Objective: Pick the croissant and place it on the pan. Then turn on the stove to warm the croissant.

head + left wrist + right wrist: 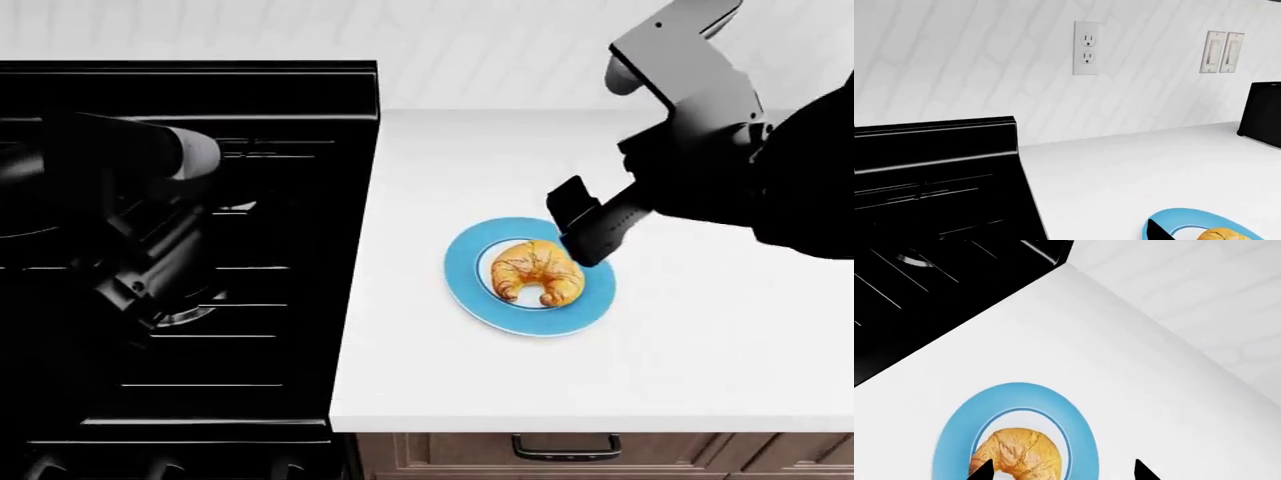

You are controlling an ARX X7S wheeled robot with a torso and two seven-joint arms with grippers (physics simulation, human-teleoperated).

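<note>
Clearly nothing of the task is finished yet: the croissant (537, 272) lies in the middle of the blue-rimmed plate (461, 262), which sits on the white counter (694, 330) just beside the stove (267, 90), toward the counter's front. The pastry is ungrasped. Picking it, carrying it to the pan and turning a knob all remain. I cannot make out the pan against the black stove top from where I stand.

The right gripper (585, 222) hangs over the plate's far rim, angled down at the croissant, its jaws spread wide with nothing between them; the right wrist view shows two fingertips (981, 469) straddling the plate. The left gripper (127, 290) hovers over the stove's grates, away from the plate; whether it is spread or closed I cannot tell.
</note>
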